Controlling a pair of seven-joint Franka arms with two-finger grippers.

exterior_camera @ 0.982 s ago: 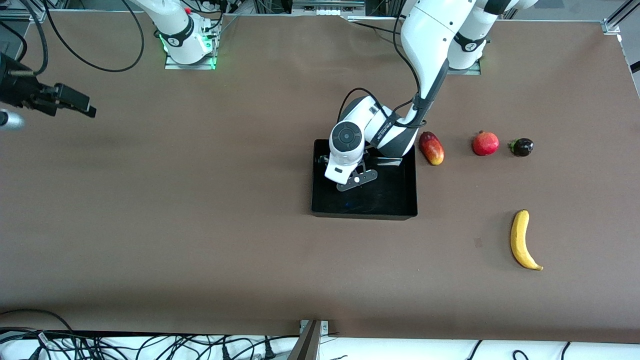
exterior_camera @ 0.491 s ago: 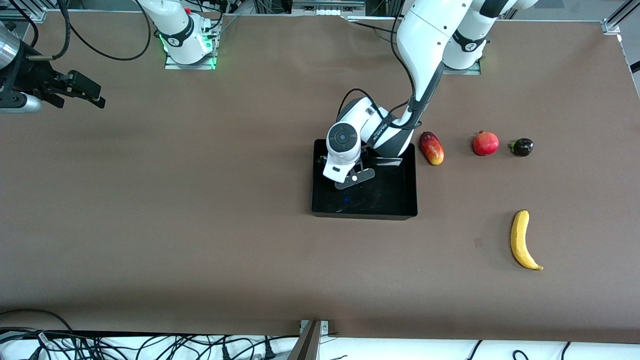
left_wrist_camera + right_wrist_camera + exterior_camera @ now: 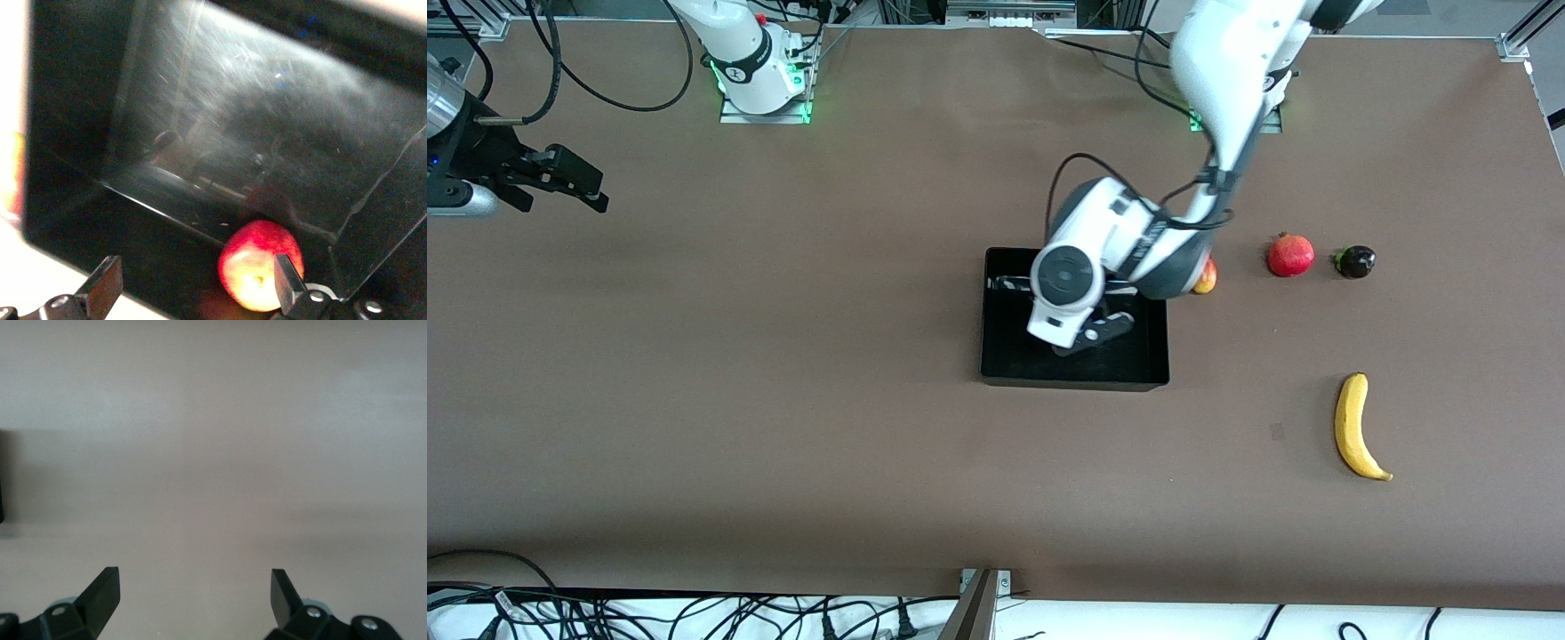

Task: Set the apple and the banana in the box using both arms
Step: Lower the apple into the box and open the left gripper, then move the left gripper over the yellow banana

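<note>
The black box (image 3: 1005,356) sits mid-table. In the left wrist view the red apple (image 3: 257,270) with a yellow patch lies in the box (image 3: 233,100) against its wall. My left gripper (image 3: 197,290) is open just above it, one finger (image 3: 285,283) beside the apple, the other well apart. In the front view the left gripper (image 3: 1089,340) hangs over the box and hides the apple. The yellow banana (image 3: 1353,427) lies on the table toward the left arm's end, nearer the camera. My right gripper (image 3: 591,188) waits open and empty over bare table (image 3: 195,597) at the right arm's end.
A red pomegranate (image 3: 1290,255) and a small dark fruit (image 3: 1355,261) lie toward the left arm's end, level with the box. An oval red-and-yellow fruit (image 3: 1207,278) beside the box is mostly hidden by the left arm. Cables run along the table's edges.
The left arm's hand has swung over the box toward the left arm's end and now covers most of the oval fruit. The right gripper held at about the same height.
</note>
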